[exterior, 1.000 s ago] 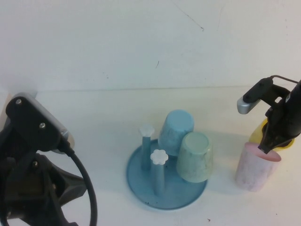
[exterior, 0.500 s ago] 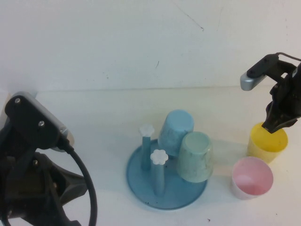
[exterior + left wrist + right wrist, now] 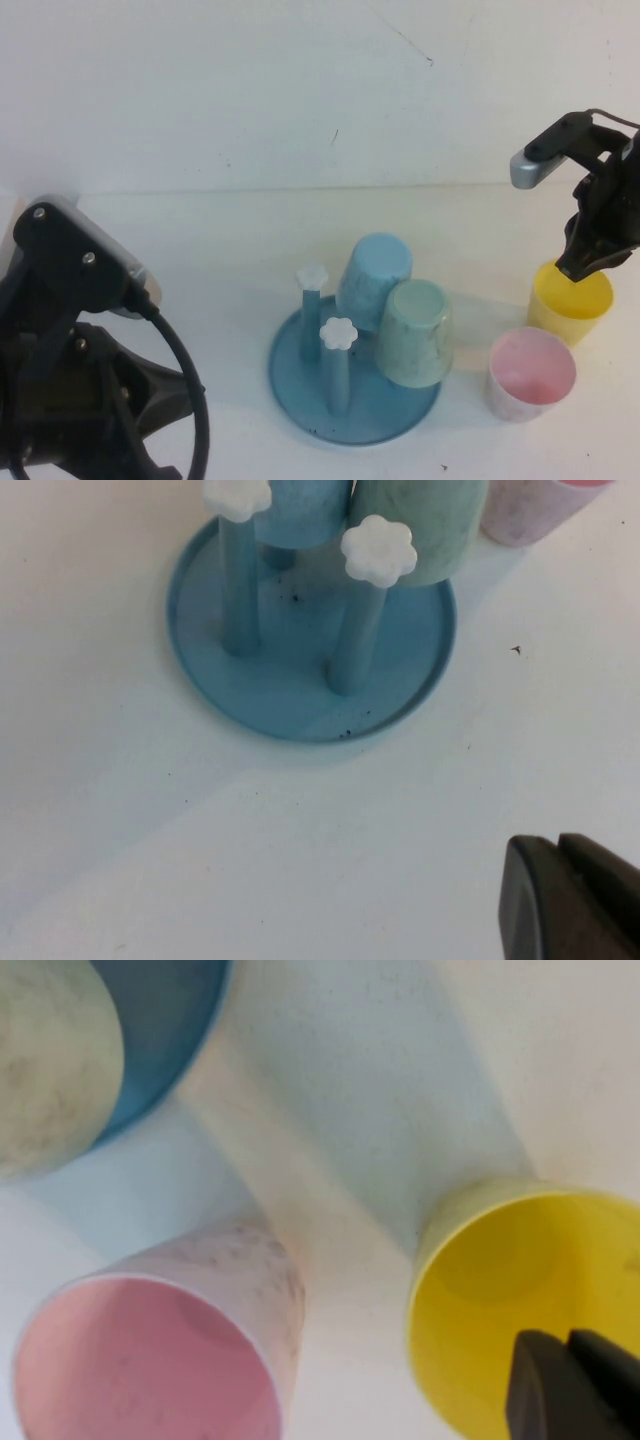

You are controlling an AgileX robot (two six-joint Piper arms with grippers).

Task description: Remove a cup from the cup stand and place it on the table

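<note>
The yellow cup [image 3: 570,305] stands upright on the white table [image 3: 200,260] at the right, off the blue cup stand [image 3: 300,390]. My right gripper [image 3: 578,268] hangs just over the cup's near rim with its fingers together and empty; in the right wrist view the gripper [image 3: 570,1385] sits over the yellow cup's [image 3: 500,1290] open mouth. My left gripper [image 3: 565,900] is shut and empty, parked high at the front left, clear of the stand [image 3: 300,695].
A pink cup [image 3: 531,373] stands upright in front of the yellow one. A blue cup [image 3: 375,280] and a pale green cup [image 3: 415,330] sit upside down on the stand. Two pegs with white knobs [image 3: 339,332] are bare.
My right gripper let go of the pink cup and rose back over the yellow cup. The pink cup now stands free on the table. The left arm barely moved.
</note>
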